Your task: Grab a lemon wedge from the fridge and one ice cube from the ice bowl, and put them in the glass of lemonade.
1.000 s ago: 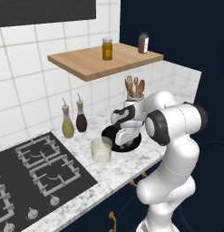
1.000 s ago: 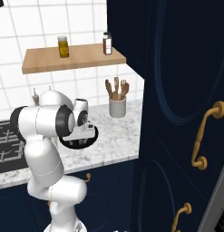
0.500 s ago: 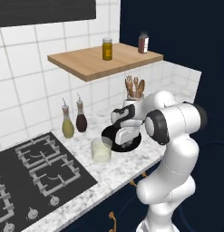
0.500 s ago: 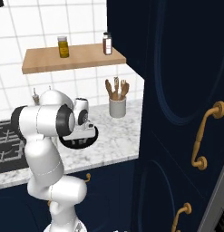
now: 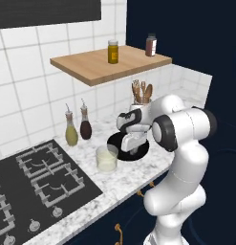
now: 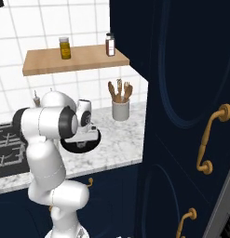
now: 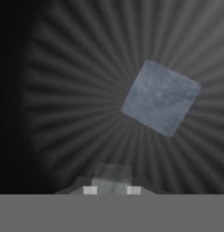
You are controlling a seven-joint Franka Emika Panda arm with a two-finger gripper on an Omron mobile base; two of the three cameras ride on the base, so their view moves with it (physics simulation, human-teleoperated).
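The gripper [image 5: 134, 152] reaches down into the ice bowl [image 5: 115, 142], a shallow round black bowl on the speckled white marble desk [image 5: 134, 173]. In the hand view the bowl's inside is ribbed, with fine ridges fanning out from the centre. One loose ice cube [image 7: 160, 98], a pale blue-grey frosted square, lies tilted on that ribbed floor. At the bottom of the same view the jaws are pressed together on a second small frosted ice piece [image 7: 112, 178], pinched between the fingertips. The glass of lemonade [image 5: 106, 158], a short clear tumbler of pale yellow liquid, stands just left of the bowl. Two slim bottles [image 5: 78, 128] stand farther back by the tiled wall.
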